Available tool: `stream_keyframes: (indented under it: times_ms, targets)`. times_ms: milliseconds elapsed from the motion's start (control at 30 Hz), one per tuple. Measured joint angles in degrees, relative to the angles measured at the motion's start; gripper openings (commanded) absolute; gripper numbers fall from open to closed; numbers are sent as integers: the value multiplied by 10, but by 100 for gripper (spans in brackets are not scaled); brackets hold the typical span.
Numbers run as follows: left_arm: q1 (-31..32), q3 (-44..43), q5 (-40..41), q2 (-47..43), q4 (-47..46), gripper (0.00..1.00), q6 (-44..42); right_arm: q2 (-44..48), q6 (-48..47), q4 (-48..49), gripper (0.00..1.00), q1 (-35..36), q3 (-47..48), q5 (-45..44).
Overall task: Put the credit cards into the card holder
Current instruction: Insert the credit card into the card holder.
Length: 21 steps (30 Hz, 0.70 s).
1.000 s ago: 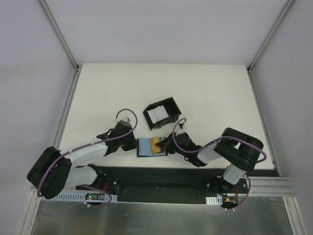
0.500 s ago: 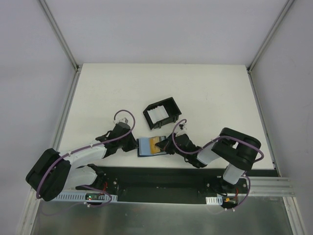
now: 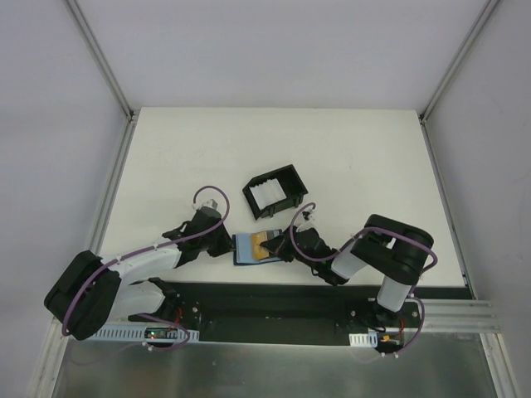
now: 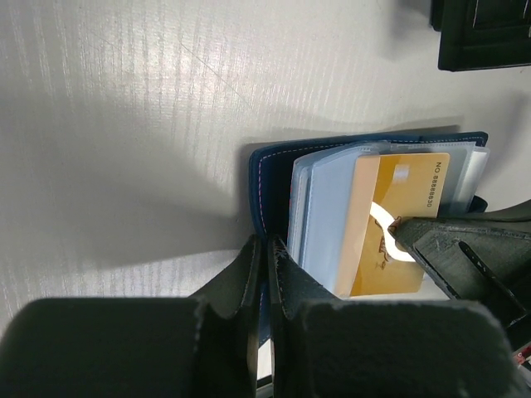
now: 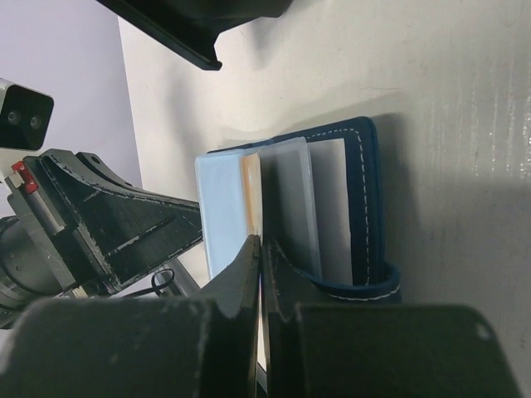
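The navy-blue card holder lies open on the table between my two grippers. My left gripper is shut on the left flap of its cover, pinched between the fingertips. My right gripper is shut on a gold credit card that lies partly inside the holder's blue-grey sleeves. In the right wrist view the card's thin orange edge runs from my right fingertips between the sleeves of the holder. More whitish cards sit in the black box.
A black open-sided box frame stands just behind the card holder, a short way from both grippers; its corner shows in the left wrist view. The table's front edge lies just below the holder.
My right gripper has moved a little to the left with the gold card, which sits slightly deeper in the holder. My left gripper has kept its hold on the cover.
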<state>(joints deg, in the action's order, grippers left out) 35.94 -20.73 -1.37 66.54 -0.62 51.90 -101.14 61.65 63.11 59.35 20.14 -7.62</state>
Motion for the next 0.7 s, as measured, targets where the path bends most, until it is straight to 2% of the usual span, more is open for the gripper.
stream_keyframes:
  times_ms: [333,367,433,533,700]
  targets:
    - [0,0,0,1,-3,0,0,8,5,-50,2,2,30,16]
    - [0,0,0,1,-3,0,0,8,4,-54,6,2,32,17]
    - [0,0,0,1,-3,0,0,8,4,-63,21,2,35,19]
    - [0,0,0,1,-5,0,0,12,1,-79,35,2,35,22]
    - [1,0,0,1,-9,0,-1,62,-34,-160,46,-4,47,31]
